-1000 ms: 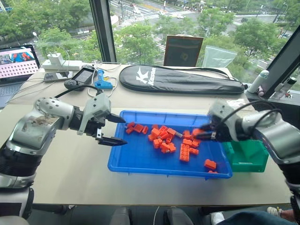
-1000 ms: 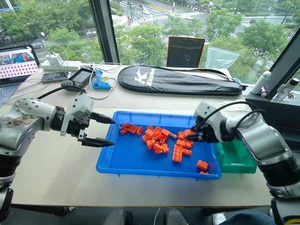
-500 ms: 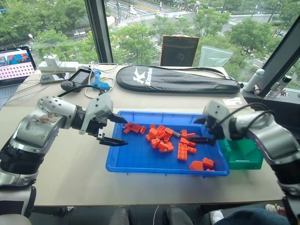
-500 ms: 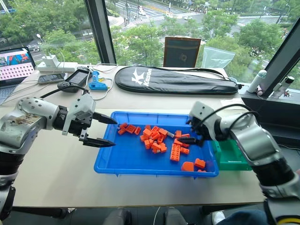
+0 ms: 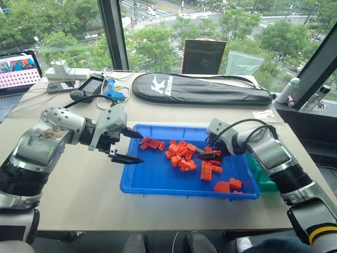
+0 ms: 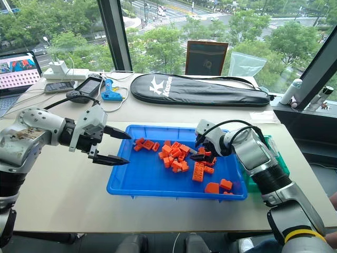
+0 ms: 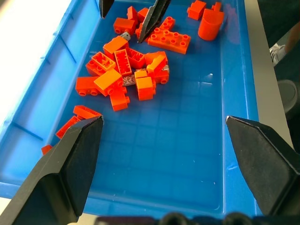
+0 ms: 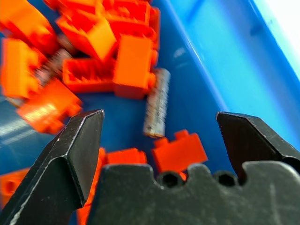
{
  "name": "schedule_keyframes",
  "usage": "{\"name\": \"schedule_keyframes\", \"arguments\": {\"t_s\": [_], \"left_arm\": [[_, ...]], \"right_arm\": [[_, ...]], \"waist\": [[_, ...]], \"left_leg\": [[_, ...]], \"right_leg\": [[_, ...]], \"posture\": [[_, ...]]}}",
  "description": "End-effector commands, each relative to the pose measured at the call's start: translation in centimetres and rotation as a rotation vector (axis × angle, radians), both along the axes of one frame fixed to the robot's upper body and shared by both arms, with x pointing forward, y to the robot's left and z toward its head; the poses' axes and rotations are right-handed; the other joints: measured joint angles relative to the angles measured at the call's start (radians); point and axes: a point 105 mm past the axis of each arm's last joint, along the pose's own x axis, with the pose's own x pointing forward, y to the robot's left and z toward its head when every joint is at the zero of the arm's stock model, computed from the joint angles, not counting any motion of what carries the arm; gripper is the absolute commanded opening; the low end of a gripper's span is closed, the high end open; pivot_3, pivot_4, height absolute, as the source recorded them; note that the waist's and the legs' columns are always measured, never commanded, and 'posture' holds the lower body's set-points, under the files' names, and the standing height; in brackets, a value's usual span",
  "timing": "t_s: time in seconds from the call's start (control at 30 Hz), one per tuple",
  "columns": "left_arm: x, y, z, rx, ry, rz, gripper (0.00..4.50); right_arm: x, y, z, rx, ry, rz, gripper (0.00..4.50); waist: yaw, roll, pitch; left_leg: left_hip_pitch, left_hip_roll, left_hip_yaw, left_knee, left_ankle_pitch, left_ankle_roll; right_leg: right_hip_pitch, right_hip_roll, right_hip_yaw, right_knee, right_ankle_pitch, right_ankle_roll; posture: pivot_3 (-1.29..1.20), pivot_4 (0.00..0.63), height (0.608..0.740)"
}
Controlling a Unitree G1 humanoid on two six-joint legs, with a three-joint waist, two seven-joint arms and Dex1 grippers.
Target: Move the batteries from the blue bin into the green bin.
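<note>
The right gripper (image 5: 207, 152) is wide open and holds nothing. Its arm reaches in from 4 o'clock, with the fingers pointing down into the blue bin (image 5: 158, 182) over the pile of orange bricks (image 5: 181, 157). In the right wrist view a small grey battery (image 8: 157, 108) lies on the blue floor between the two spread fingers (image 8: 75, 145), next to the bricks and not touched by either finger. The left gripper (image 5: 128, 146) is wide open too and holds nothing. Its arm comes in from 9 o'clock and the fingers hang at the bin's 9 o'clock end, pointing across the bin. The blue bin sits in the middle of the counter (image 5: 79, 195). The green bin (image 5: 258, 171) stands just beside the blue bin at its 3 o'clock end, partly hidden behind the right arm.
</note>
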Motion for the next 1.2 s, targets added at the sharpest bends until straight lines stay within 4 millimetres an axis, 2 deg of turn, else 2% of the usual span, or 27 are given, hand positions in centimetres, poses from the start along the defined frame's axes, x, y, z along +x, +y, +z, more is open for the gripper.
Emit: {"name": "schedule_keyframes", "arguments": {"t_s": [0.03, 0.27, 0.37, 0.47, 0.53, 0.67, 0.73, 0.83, 0.97, 1.03, 1.13, 1.2], "left_arm": [[-0.3, 0.0, 1.2, 0.000, -0.048, -0.004, 4.50], [-0.4, 0.0, 1.1, -0.002, -0.044, -0.002, 4.50], [-0.4, 0.0, 1.1, -0.002, -0.043, -0.004, 4.50], [-0.4, -0.1, 1.0, -0.003, -0.042, -0.007, 4.50], [-0.3, -0.1, 1.0, -0.004, -0.041, -0.011, 4.50], [0.2, -0.8, 1.2, -0.026, -0.049, -0.029, 4.50], [0.4, -1.1, 1.5, -0.041, -0.050, -0.038, 4.50], [0.6, -1.3, 1.4, -0.038, -0.052, -0.048, 4.50], [1.1, -1.8, 1.2, -0.042, -0.051, -0.067, 4.50], [1.2, -1.9, 1.3, -0.044, -0.049, -0.074, 4.50], [1.3, -2.1, 1.2, -0.045, -0.048, -0.085, 4.50], [1.4, -2.2, 1.2, -0.045, -0.048, -0.090, 4.50]], "right_arm": [[0.8, 0.8, 0.1, -0.024, -0.025, 0.045, 4.45], [1.0, 1.6, -1.0, -0.033, 0.006, 0.089, 2.14], [1.0, 1.3, -0.6, -0.033, 0.007, 0.089, 1.06], [0.7, 0.7, 0.1, -0.025, 0.009, 0.077, 0.23], [0.4, 0.1, 1.0, -0.009, 0.007, 0.066, 0.23], [-0.6, -0.9, 5.0, 0.133, -0.006, 0.016, 0.23], [-1.3, -2.2, 7.2, 0.173, -0.022, -0.017, 0.23], [-2.3, -4.2, 9.0, 0.189, -0.042, -0.078, 0.23], [-4.7, -10.4, 11.4, 0.201, -0.032, -0.302, 0.23], [-5.4, -12.2, 11.5, 0.188, -0.036, -0.374, 0.23], [-6.5, -14.4, 10.2, 0.127, -0.023, -0.439, 0.23], [-6.9, -15.1, 9.2, 0.134, 0.007, -0.474, 0.23]], "waist": [[0.000, 0.000, 0.000], [-0.002, 0.000, 0.000], [-0.002, 0.000, 0.000], [0.000, 0.000, 0.000], [0.002, 0.000, 0.000], [0.005, 0.001, 0.001], [0.007, 0.002, 0.001], [0.009, 0.002, 0.001], [0.020, 0.002, 0.002], [0.023, 0.002, 0.002], [0.020, 0.002, 0.002], [0.014, 0.002, 0.002]], "left_leg": [[0.000, 0.000, 0.000, 0.000, 0.000, 0.000], [0.000, 0.000, 0.000, 0.000, 0.000, 0.000], [0.000, 0.000, 0.000, 0.000, 0.000, 0.000], [0.000, 0.000, 0.000, 0.000, 0.000, 0.000], [0.000, 0.000, 0.000, 0.000, 0.000, 0.000], [0.000, 0.000, 0.000, 0.000, 0.000, 0.000], [0.000, 0.000, 0.000, 0.000, 0.000, 0.000], [0.000, 0.000, 0.000, 0.000, 0.000, 0.000], [0.000, 0.000, 0.000, 0.000, 0.000, 0.000], [0.000, 0.000, 0.000, 0.000, 0.000, 0.000], [0.000, 0.000, 0.000, 0.000, 0.000, 0.000], [0.000, 0.000, 0.000, 0.000, 0.000, 0.000]], "right_leg": [[0.000, 0.000, 0.000, 0.000, 0.000, 0.000], [0.000, 0.000, 0.000, 0.001, 0.000, 0.000], [0.000, 0.000, 0.000, 0.001, 0.000, 0.000], [0.000, 0.000, 0.000, 0.001, 0.000, 0.000], [0.000, 0.000, 0.000, 0.001, 0.000, 0.000], [0.000, 0.000, 0.000, 0.000, 0.000, 0.000], [0.000, 0.000, 0.000, 0.001, 0.000, 0.000], [0.000, 0.000, 0.000, 0.001, 0.000, 0.000], [0.000, 0.000, 0.000, 0.000, 0.000, 0.000], [0.000, -0.001, 0.000, -0.001, 0.000, 0.000], [0.000, -0.001, 0.000, -0.001, 0.000, 0.000], [0.001, 0.000, 0.000, 0.000, 0.000, 0.000]], "posture": [[0.00, 0.150, 0.733], [0.00, 0.150, 0.733], [0.00, 0.150, 0.733], [0.00, 0.150, 0.733], [0.00, 0.150, 0.733], [0.00, 0.150, 0.733], [0.00, 0.150, 0.733], [0.00, 0.150, 0.733], [0.00, 0.150, 0.733], [0.00, 0.150, 0.733], [0.00, 0.150, 0.733], [0.00, 0.150, 0.733]]}}
